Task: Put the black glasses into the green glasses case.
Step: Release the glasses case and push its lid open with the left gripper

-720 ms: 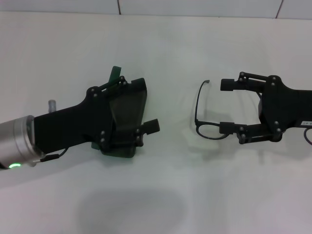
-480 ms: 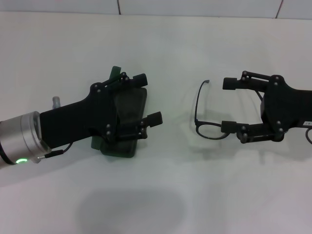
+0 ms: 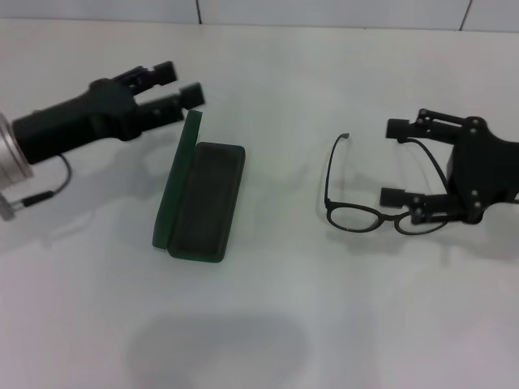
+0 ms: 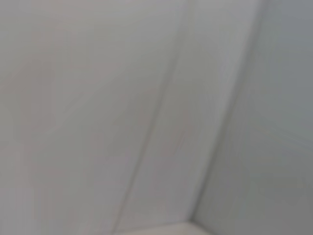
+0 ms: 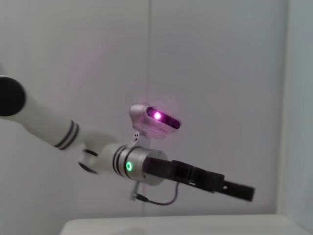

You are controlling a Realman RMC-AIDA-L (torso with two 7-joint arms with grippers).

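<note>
Left claw (image 3: 172, 83) moved aside from above the green glasses case (image 3: 203, 201), now open mid-tabletop; right claw (image 3: 395, 163), fingers spread, hovers high above the black glasses (image 3: 357, 212) at right — I'd pinch the frame gently.

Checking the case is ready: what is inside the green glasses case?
Only dark lining shows inside the open green glasses case; the black glasses lie on the table below the right gripper.

One pair of black glasses (image 3: 369, 194), right of centre frame on the table (image 3: 340, 324). One green glasses case (image 3: 199, 198), open, left of centre. Two grippers: left gripper (image 3: 180, 84) upper left, right gripper (image 3: 395, 162) at right edge. One table.
</note>
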